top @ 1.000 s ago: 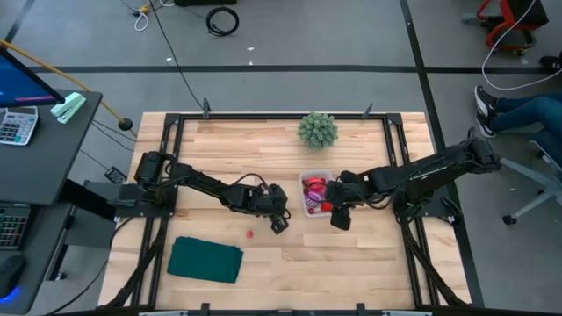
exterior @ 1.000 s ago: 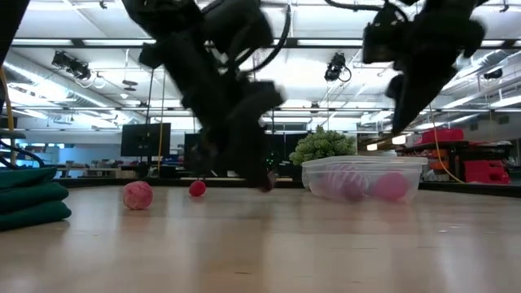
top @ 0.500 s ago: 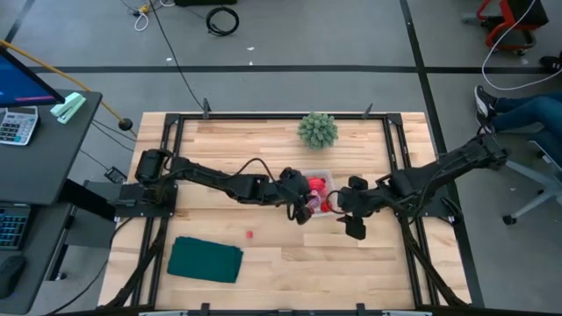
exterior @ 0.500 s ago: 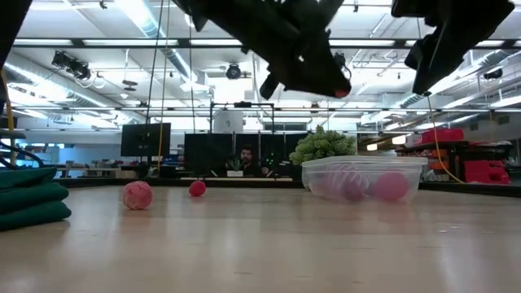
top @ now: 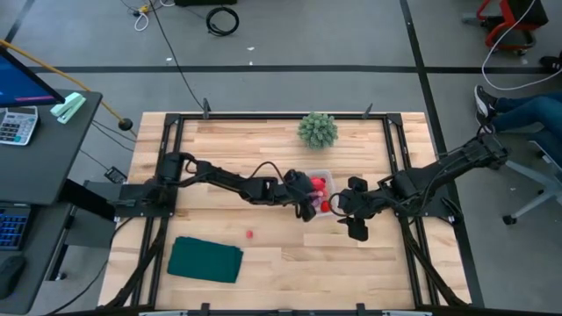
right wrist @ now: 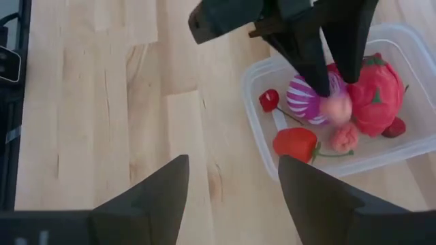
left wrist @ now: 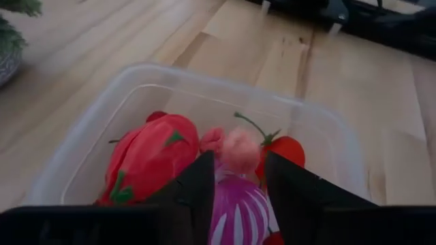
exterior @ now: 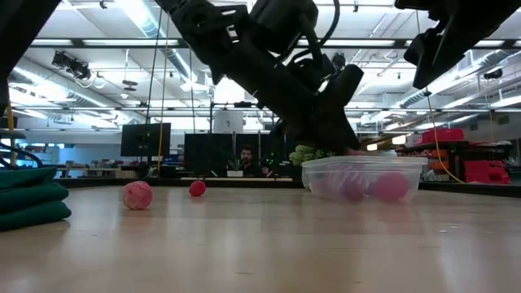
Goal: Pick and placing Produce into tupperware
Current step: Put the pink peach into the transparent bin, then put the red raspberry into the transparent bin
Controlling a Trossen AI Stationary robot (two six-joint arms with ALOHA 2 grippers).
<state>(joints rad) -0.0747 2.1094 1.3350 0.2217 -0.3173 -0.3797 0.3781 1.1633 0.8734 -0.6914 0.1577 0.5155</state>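
Note:
The clear tupperware tub (top: pixel 318 178) (exterior: pixel 364 175) stands on the table, right of centre. It holds a large red piece (left wrist: pixel 150 160), a purple-striped ball (right wrist: pixel 304 99), a red pepper (right wrist: pixel 294 144) and small berries. My left gripper (left wrist: pixel 238 170) (top: pixel 307 207) hangs over the tub, opening to let go of a pink berry (left wrist: pixel 238 150). My right gripper (right wrist: pixel 231 194) (top: pixel 356 226) is open and raised, beside the tub toward the table's right edge. A pink ball (exterior: pixel 137 195) and a small red piece (exterior: pixel 197 189) (top: pixel 249 234) lie loose on the table. My left gripper releases the pink berry (right wrist: pixel 335 106) from between its two fingertips (left wrist: pixel 204 178), coming slanting down from the table's left. The berry sits over the purple-striped ball (left wrist: pixel 238 211) inside the tub; whether it touches the pieces below, I cannot tell.
A dark green folded cloth (top: pixel 205 260) (exterior: pixel 28 199) lies near the table's near left corner. A green bushy plant (top: pixel 317 129) stands behind the tub near the far edge. Bare wood stretches between the cloth and the tub. A person sits far off in the room behind.
My left gripper rose from the table near its middle, carrying the pink berry, swung toward the table's right and came over the tub. My right gripper drew back from the tub toward the table's right edge and lifted.

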